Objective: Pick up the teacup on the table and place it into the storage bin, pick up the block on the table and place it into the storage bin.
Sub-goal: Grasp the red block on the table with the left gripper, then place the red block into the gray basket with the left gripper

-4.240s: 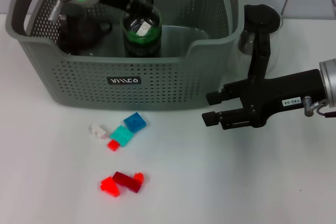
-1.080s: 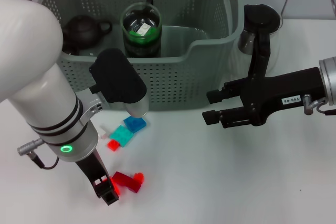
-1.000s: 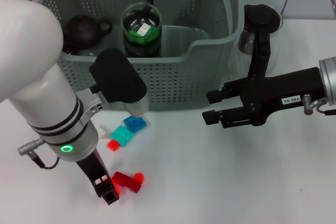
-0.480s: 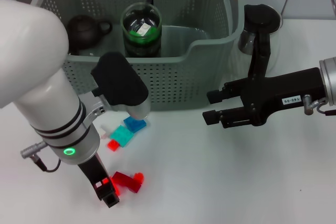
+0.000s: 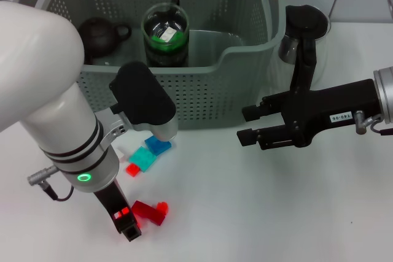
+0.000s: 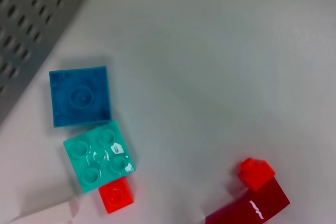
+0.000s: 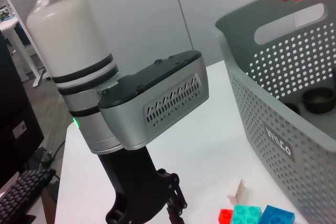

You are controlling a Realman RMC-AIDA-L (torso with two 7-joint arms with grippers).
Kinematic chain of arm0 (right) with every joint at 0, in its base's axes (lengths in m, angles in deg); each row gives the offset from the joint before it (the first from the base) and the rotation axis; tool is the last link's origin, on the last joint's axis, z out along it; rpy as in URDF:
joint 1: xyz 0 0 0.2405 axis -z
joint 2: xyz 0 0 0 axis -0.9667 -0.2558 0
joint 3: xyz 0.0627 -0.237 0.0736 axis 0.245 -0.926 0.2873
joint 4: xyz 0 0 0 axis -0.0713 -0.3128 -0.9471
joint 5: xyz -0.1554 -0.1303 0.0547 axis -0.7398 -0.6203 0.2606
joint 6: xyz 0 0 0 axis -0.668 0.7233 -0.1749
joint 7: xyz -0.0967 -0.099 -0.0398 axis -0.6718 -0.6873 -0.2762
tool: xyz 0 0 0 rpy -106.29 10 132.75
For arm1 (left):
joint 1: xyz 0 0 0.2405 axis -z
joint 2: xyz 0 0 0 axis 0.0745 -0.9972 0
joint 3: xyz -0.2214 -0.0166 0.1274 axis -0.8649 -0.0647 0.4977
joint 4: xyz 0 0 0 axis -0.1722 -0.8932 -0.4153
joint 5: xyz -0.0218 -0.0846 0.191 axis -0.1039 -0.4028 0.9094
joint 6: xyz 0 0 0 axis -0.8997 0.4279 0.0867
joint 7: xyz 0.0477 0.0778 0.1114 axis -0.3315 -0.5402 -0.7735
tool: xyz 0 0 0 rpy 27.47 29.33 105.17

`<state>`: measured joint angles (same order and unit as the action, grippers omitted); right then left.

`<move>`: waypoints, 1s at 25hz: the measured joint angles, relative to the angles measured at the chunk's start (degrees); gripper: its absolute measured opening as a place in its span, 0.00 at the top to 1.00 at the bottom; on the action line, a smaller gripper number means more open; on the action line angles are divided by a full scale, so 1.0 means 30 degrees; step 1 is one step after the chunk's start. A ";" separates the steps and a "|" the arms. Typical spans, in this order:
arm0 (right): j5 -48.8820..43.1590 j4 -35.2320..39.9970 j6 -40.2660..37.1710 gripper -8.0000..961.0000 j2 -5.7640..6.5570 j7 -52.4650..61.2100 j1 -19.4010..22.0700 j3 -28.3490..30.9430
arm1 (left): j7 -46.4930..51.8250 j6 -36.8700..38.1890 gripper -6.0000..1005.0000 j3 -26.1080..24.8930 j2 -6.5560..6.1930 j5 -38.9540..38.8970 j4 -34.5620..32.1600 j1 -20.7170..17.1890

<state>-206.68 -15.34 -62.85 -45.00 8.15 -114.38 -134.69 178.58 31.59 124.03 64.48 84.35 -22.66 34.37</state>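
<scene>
From the head view, the storage bin [image 5: 184, 90] stands at the far edge of the desk [image 5: 258, 213], toward its left side. Inside it sit a dark teapot [image 5: 101, 35] in the left end and a green-tinted glass teacup [image 5: 164, 38] near the middle. The left gripper [image 5: 124, 220] is down at the near edge of the desk, its black fingers still part open around a bright red block [image 5: 123, 214], with a dark red block [image 5: 149, 211] and a small red block [image 5: 162, 206] just beside it. Between these and the bin's front wall lie a blue block [image 5: 158, 145], a teal block [image 5: 142, 159], a tiny red block [image 5: 132, 169] and a white block [image 5: 123, 151] partly hidden by the arm. The right gripper [image 5: 249, 126] hovers over the right side of the desk, beside the bin's right end, fingers apart and holding nothing. A glass pot with a black lid [image 5: 304, 29] stands at the far right edge.

The left wrist view shows the blue block [image 6: 80, 96] touching the teal block [image 6: 98, 155], the tiny red block [image 6: 116, 194] against the teal one, and the dark red block [image 6: 249, 205] with the small red block [image 6: 256, 173] on its end; the bin's perforated wall [image 6: 31, 35] is close to the blue one.

The right wrist view shows the left arm [image 7: 105, 129] standing over the desk, the bin [image 7: 294, 103] beyond it, and the white [image 7: 235, 191], teal [image 7: 247, 215] and blue [image 7: 275, 216] blocks before the bin's front.
</scene>
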 joint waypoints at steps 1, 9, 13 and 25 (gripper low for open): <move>0.0001 0.0000 0.0000 0.36 -0.0001 0.0003 0.0000 0.0000 | 0.0032 -0.0035 0.45 0.0022 0.0000 0.0000 0.0000 0.0006; 0.0001 0.0000 -0.0020 0.36 0.0000 0.0017 0.0031 0.0024 | 0.0131 -0.0146 0.48 -0.0002 -0.0057 0.0208 0.0129 0.0176; 0.0001 0.0000 -0.0045 0.36 0.0014 0.0008 0.0065 0.0075 | 0.0135 -0.0055 0.54 -0.0093 -0.0061 0.0370 -0.0066 0.0193; 0.0002 0.0000 -0.0095 0.36 0.0031 -0.0045 0.0119 0.0090 | -0.4415 0.6356 0.59 -1.1896 -0.0259 -0.5183 -0.6947 0.0624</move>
<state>-206.68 -15.34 -63.13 -44.91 8.01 -114.02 -134.42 165.33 50.66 88.34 63.70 68.80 -43.50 36.24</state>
